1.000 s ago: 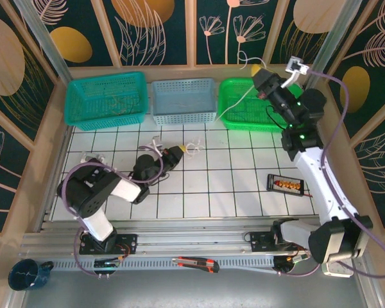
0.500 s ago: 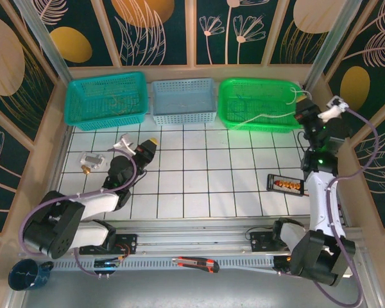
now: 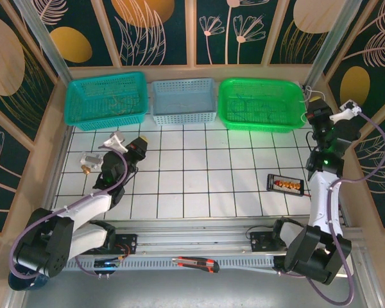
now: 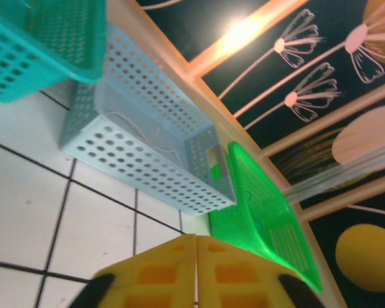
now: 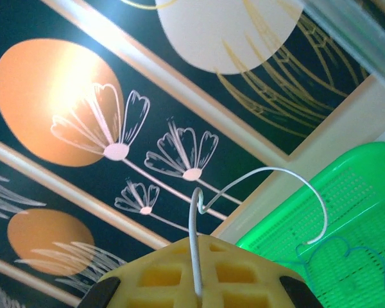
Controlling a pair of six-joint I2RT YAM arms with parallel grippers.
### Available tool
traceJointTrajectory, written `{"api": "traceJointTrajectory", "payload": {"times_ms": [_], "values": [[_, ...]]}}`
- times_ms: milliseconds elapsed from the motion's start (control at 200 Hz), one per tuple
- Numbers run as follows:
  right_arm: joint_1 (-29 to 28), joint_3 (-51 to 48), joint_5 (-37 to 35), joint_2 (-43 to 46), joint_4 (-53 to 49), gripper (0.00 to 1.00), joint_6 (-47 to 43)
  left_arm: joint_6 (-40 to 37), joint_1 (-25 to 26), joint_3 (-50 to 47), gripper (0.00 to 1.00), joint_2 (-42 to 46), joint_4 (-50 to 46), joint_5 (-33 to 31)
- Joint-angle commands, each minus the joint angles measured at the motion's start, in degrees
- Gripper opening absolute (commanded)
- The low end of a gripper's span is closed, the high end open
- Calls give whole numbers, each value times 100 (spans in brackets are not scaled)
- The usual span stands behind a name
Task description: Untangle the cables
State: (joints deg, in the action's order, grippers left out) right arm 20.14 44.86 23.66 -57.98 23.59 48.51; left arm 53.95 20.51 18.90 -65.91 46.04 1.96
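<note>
- Where leaf-patterned walls [image 3: 179, 32] box in three sides, elbow room is short; the right arm works hard against the far corner.
- White tiled table [image 3: 231, 186]: flat, smooth, fit for spreading loops.
- Green basket [image 3: 260, 127] holds a bluish cable [image 5: 337, 242]; pale blue basket [image 4: 147, 160] holds a whitish cable [image 4: 141, 128].
- Right gripper [image 5: 196, 263], just off the green basket's right end, is clamped on a white cable [image 5: 192, 218].
- Left gripper [image 4: 196, 256]: pads meet, nothing between.
- All three judged featherlight, springy, snag-prone; pinch near a free end, draw slowly.
</note>
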Motion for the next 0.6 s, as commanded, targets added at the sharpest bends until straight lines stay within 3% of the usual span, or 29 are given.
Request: {"api": "traceJointTrajectory", "payload": {"times_ms": [0, 105, 225, 390, 596], "values": [[-324, 431, 563, 25, 241, 0, 27, -538, -30, 424, 29, -130, -147, 679], [-892, 828, 684, 39, -64, 0, -256, -713, -7, 667, 51, -218, -26, 1232], [-1662, 1164, 643, -2, -431, 0, -637, -1061, 119, 1058, 66, -370, 58, 1890], [-2518, 1257, 617, -157, -484, 0, -966, -1843, 479, 1784, 76, -664, -105, 2578], [-3549, 1459, 757, -498, -414, 0, -1569, -2869, 711, 2741, 80, -1011, -737, 3163]]}}
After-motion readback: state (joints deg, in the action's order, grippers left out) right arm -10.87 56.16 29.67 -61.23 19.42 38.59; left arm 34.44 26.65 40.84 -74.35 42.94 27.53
